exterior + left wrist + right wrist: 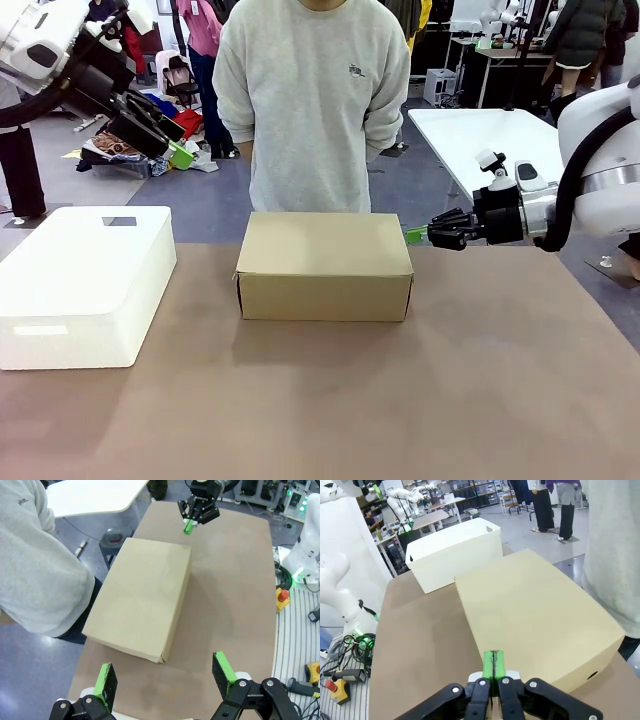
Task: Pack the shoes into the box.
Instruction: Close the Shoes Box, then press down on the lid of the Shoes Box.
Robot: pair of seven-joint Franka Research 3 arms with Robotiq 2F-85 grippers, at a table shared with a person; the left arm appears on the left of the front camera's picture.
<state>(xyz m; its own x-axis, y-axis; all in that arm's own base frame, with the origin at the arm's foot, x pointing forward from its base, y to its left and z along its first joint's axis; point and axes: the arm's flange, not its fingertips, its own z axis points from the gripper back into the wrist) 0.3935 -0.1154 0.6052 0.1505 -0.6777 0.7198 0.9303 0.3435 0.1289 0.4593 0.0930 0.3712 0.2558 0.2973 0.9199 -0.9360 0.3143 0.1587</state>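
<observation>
The box sits shut in the middle of the table, w/ its lid flat down on top. It's brown cardboard, long and low. I can't tell what's inside, b/c the lid hides it all. The shoes may be in there already, or they may be somewhere else; no way to know from here.

So which step is this? My guess: either the very start, w/ the box not opened yet, or the very end, w/ the packing done and the lid shut. Can't pick one.

The left gripper hangs high up at the far left, well away from the box. In the left wrist view its green pads stand wide apart w/ nothing between them. The right gripper is low, just to the right of the box's far right corner. Its two pads are pressed together, holding nothing. It's near the box; touching or not, I can't tell.

If the shoes aren't in yet, the next move needs the lid lifted first, prob. from its front edge.

A big white plastic box sits at the left, well apart from the brown one. I can't see down into it.

A person in a gray sweatshirt stands at the far side, right behind the box.
</observation>
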